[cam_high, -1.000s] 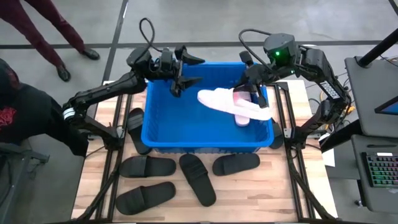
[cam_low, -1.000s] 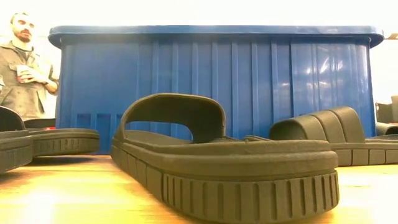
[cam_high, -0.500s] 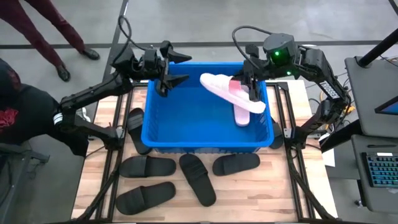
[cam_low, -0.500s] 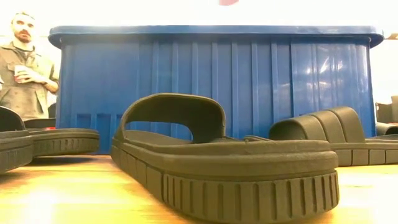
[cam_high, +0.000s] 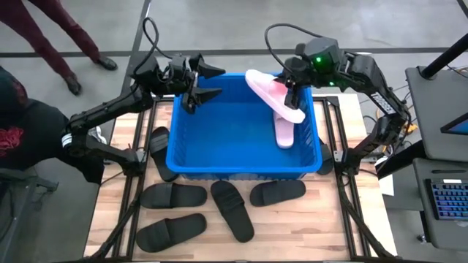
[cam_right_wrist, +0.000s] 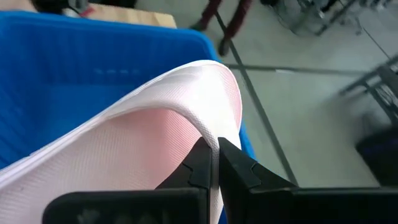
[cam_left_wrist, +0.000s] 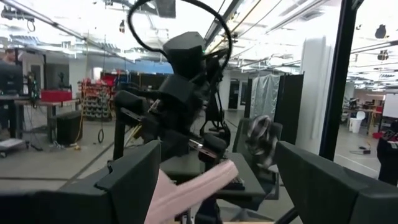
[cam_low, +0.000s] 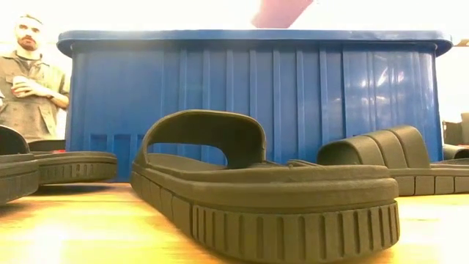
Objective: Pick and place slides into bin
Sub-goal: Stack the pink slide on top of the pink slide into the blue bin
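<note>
Two grippers hang over the far end of the bin (cam_high: 191, 164), one at each far corner. Right gripper (cam_high: 290, 93), at about one o'clock from the bin's middle, has its fingers (cam_right_wrist: 205, 163) pinched tight on the strap of a pale pink slide (cam_high: 273, 95), and that slide hangs tilted in the air above the bin's far right part, its toe reaching up past the far rim. From the counter-level camera only a pink tip of it (cam_low: 281, 12) shows above the blue wall (cam_low: 249, 88).

Left gripper (cam_high: 202, 82), at about eleven o'clock, hovers over the far left corner with its fingers spread wide and nothing between them; it points across toward the other arm.

Down inside the bin, a second pink slide (cam_high: 284, 133) lies on the floor against the right wall, just under the lifted one.

Several black slides sit outside on the wooden counter (cam_high: 333, 219). One black slide (cam_high: 162, 152) lies along the bin's left wall, at roughly nine o'clock. Three more lie in front of the near wall, around six o'clock: a black slide (cam_high: 172, 196) to the left, a black slide (cam_high: 232, 210) in the middle set at a slant, and a black slide (cam_high: 277, 192) to the right. Another black slide (cam_high: 170, 231) rests nearest the counter's front edge, at seven o'clock.

Beyond the counter a person (cam_low: 29, 81) stands holding a cup.
</note>
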